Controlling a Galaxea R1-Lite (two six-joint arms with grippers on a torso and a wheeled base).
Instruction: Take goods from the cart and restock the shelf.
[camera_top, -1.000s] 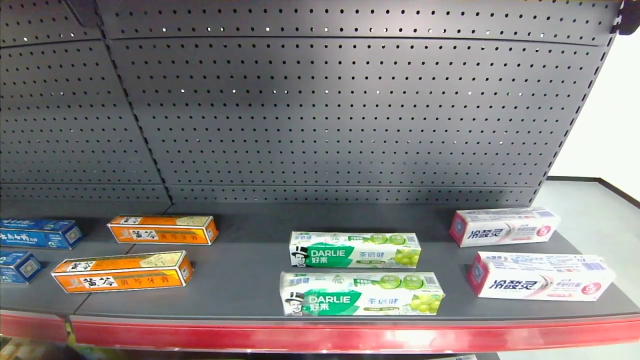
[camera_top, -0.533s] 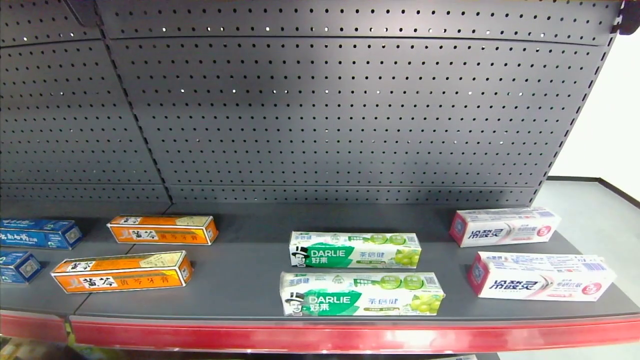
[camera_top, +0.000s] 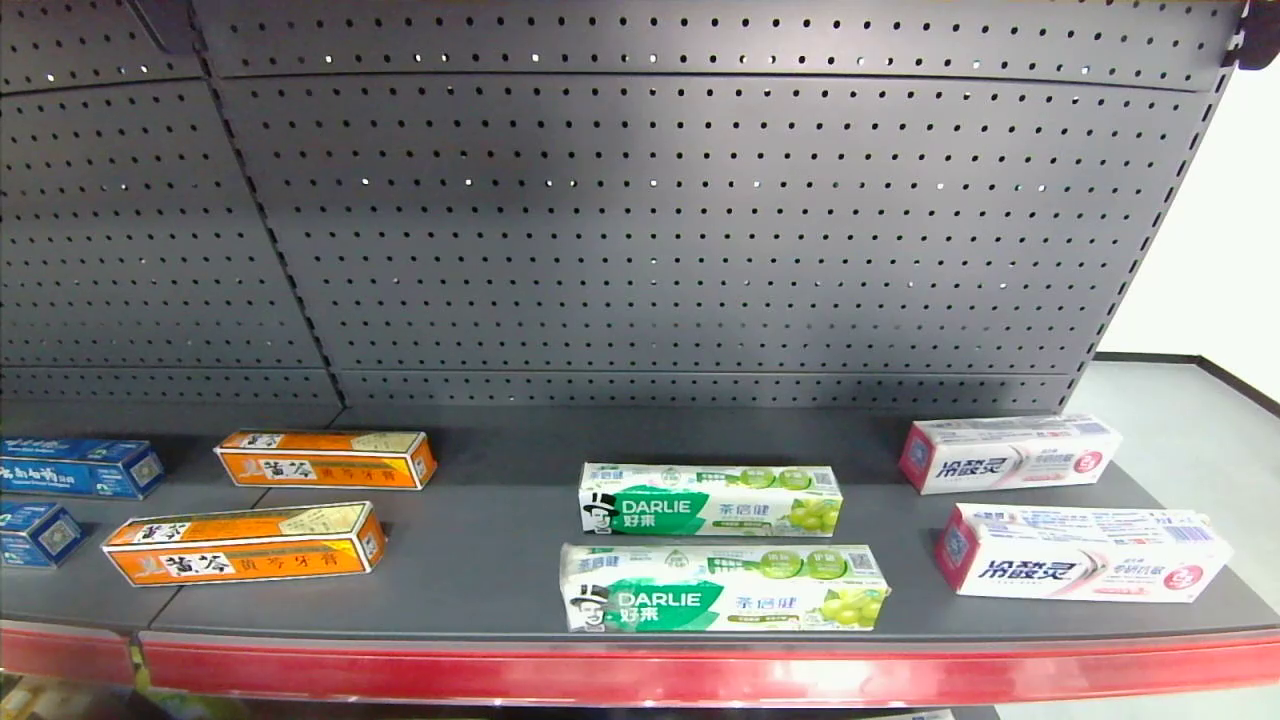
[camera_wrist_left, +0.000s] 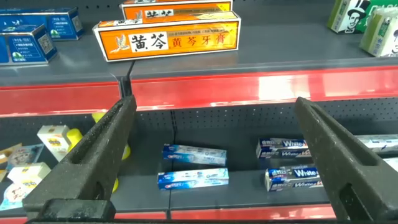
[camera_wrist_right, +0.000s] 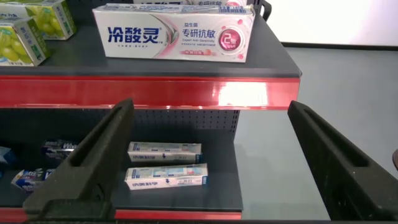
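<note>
Matt perforated metal shelf (camera_top: 640, 250), glossy cardboard toothpaste boxes (camera_top: 710, 499)

We've got the grey shelf (camera_top: 480, 590), red-lipped, with toothpaste boxes lying flat in pairs: green pair (camera_top: 722, 588) in the middle, orange pair (camera_top: 245, 543) at nine o'clock, blue pair (camera_top: 75, 467) farther that way, white-and-pink pair (camera_top: 1085, 552) at three o'clock.
</note>
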